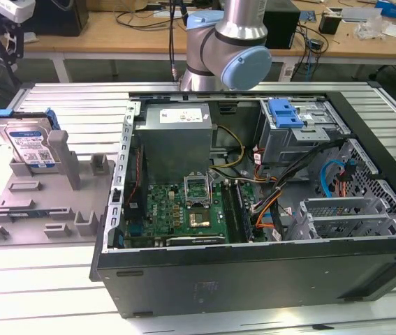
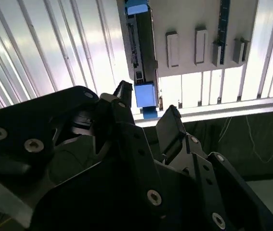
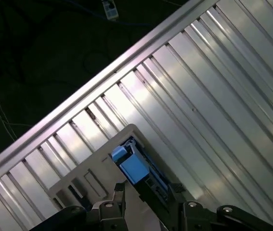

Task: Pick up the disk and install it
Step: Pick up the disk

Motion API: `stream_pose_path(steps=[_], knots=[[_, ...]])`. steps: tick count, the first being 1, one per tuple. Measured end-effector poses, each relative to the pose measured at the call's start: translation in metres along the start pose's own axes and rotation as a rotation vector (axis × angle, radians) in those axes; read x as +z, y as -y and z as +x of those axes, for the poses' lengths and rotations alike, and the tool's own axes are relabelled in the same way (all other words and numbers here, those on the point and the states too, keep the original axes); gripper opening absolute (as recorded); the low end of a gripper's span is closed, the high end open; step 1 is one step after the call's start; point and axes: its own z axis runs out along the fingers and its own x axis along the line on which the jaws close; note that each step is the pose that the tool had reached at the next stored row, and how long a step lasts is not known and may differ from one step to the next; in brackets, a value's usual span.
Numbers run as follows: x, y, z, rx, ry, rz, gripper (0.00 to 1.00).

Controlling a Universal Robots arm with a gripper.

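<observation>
table (image 1: 58, 293): ribbed aluminium top, everything sits on it.
PC case (image 1: 253, 279): black tower lying on its side, side panel off, so you're looking straight in at the motherboard (image 1: 184, 209) and cables.
arm (image 1: 229, 42): silver with light blue caps, rising behind the case.
fixture (image 1: 44, 209): grey slotted holder on the table, just beside the case on the exterior view's left.
power supply (image 1: 177, 139): grey box in the case's back corner with a white sticker (image 1: 184, 114) on top, print too small to read.
drive cage (image 1: 302, 136): bare metal, inside the case towards the exterior view's right, blue latch (image 1: 285, 113) on top.
disk (image 1: 26, 143): standing on edge in the fixture, leaning back a bit, blue rail round it. Its white-and-blue label (image 1: 33, 148) faces out, but I can't make out the text.
gripper (image 2: 147, 98): directly over the disk, black fingers (image 2: 170, 120) part open with nothing in them. The disk's blue end sits between them in both wrist views.
</observation>
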Motion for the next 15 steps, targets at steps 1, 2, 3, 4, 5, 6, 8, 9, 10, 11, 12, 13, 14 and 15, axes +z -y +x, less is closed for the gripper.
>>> stream_pose_path(steps=[1,2,3,4,5,6,8,9,10,11,12,13,14,15], knots=[[0.0000,0.0000,0.0000,-0.018,-0.0007,0.0008,0.48],[0.0001,0.0000,0.0000,-0.034,-0.0014,0.0015,0.48],[0.0001,0.0000,0.0000,-0.061,-0.0025,0.0026,0.48],[0.0001,0.0000,0.0000,-0.082,-0.0034,0.0035,0.48],[0.0002,0.0000,0.0000,-0.104,-0.0043,0.0046,0.48],[0.0003,0.0000,0.0000,-0.121,-0.0050,0.0053,0.48],[0.0005,0.0000,0.0000,-0.175,-0.0074,0.0078,0.48],[0.0005,0.0000,0.0000,-0.193,-0.0082,0.0085,0.48],[0.0006,0.0000,0.0000,-0.225,-0.0098,0.0100,0.48],[0.0008,0.0000,0.0000,-0.251,-0.0110,0.0113,0.48],[0.0008,0.0000,0.0000,-0.269,-0.0117,0.0121,0.48],[0.0009,0.0000,0.0000,-0.294,-0.0130,0.0133,0.48],[0.0009,0.0000,0.0000,-0.324,-0.0155,0.0153,0.48],[0.0009,0.0000,0.0000,-0.335,-0.0167,0.0161,0.48]])
